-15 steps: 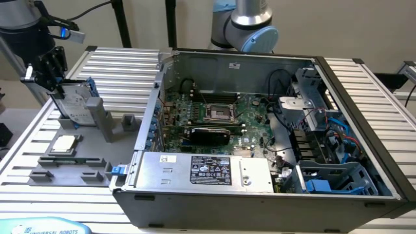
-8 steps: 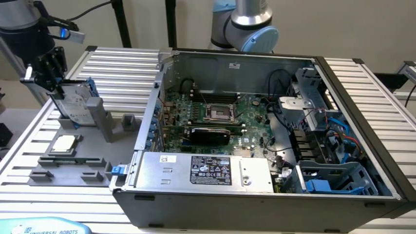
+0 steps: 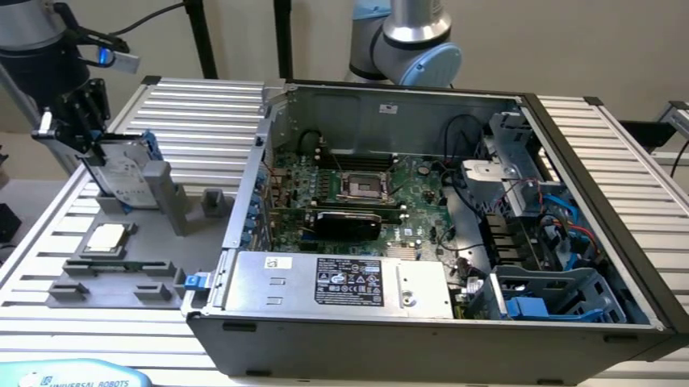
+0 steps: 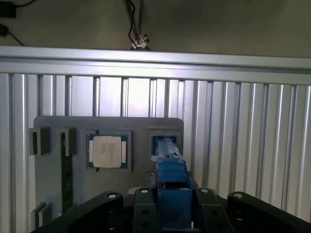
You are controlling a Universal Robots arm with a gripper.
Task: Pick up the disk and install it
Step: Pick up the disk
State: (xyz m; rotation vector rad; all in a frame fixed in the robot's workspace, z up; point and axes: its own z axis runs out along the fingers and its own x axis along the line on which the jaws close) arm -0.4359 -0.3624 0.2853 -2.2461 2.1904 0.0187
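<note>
Here the end effector [image 3: 86, 139] pinches the disk [image 3: 121, 173], which stands upright in a grey holder [image 3: 161, 197] on the ribbed aluminium surface [image 3: 205, 101]. An open computer case [image 3: 323, 339] sits beside it, with a beige wall [image 3: 603, 40] behind.

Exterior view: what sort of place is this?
Probably a robotics lab bench for computer assembly: an open grey metal computer case, a ribbed aluminium table, a grey plastic parts fixture.

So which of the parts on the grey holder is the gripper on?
The disk, the one standing upright with a blue frame; the gripper is closed on it. The square chip lies flat, untouched.
</note>
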